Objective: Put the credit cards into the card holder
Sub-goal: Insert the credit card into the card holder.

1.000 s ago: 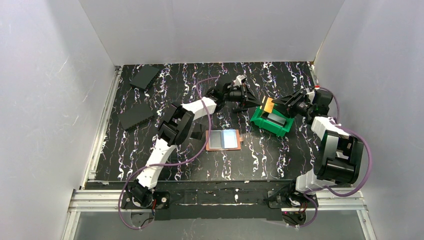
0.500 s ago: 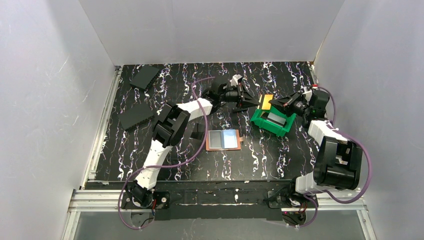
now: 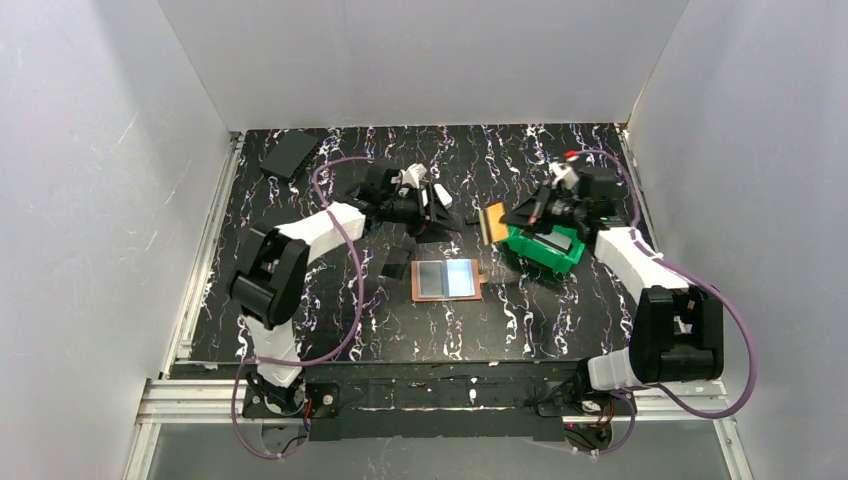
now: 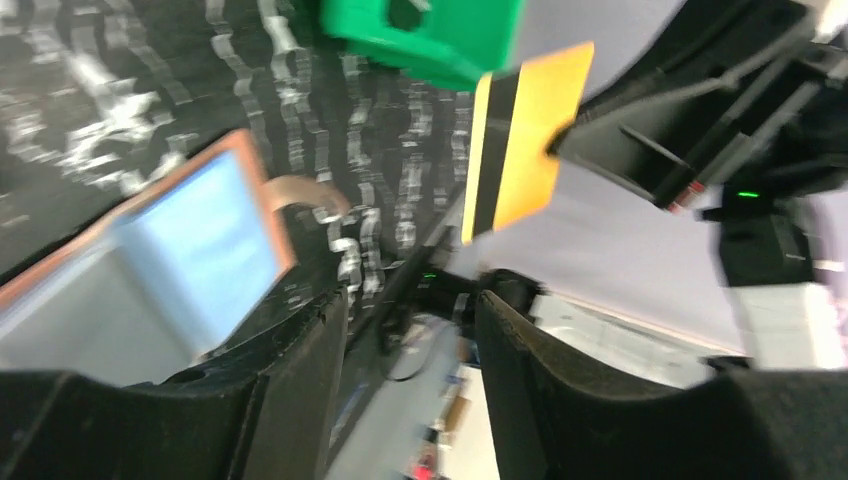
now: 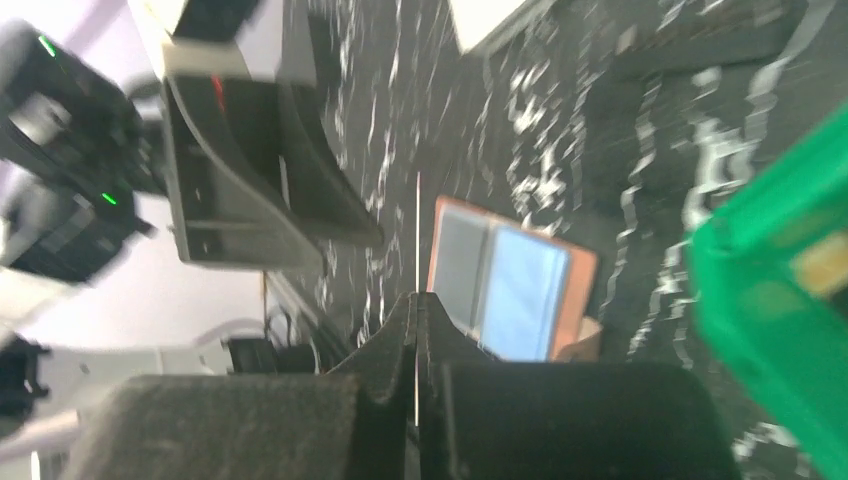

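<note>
Right hand [image 3: 508,215] grips a yellow, black-striped card [image 3: 494,221]; left hand [image 4: 408,300] gapes empty near the open orange-brown leather card holder [image 3: 447,279].

Card holder [image 5: 510,290] open (blurry), jaws pinching card [image 5: 417,225] edge-on

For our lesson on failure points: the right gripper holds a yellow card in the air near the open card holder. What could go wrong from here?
1. The right gripper pinches the yellow card by one edge only, so it may twist or slip.
2. The left gripper stands open close by; the arms could bump.
3. The card holder lies unheld and might slide when the card is pushed in.
</note>
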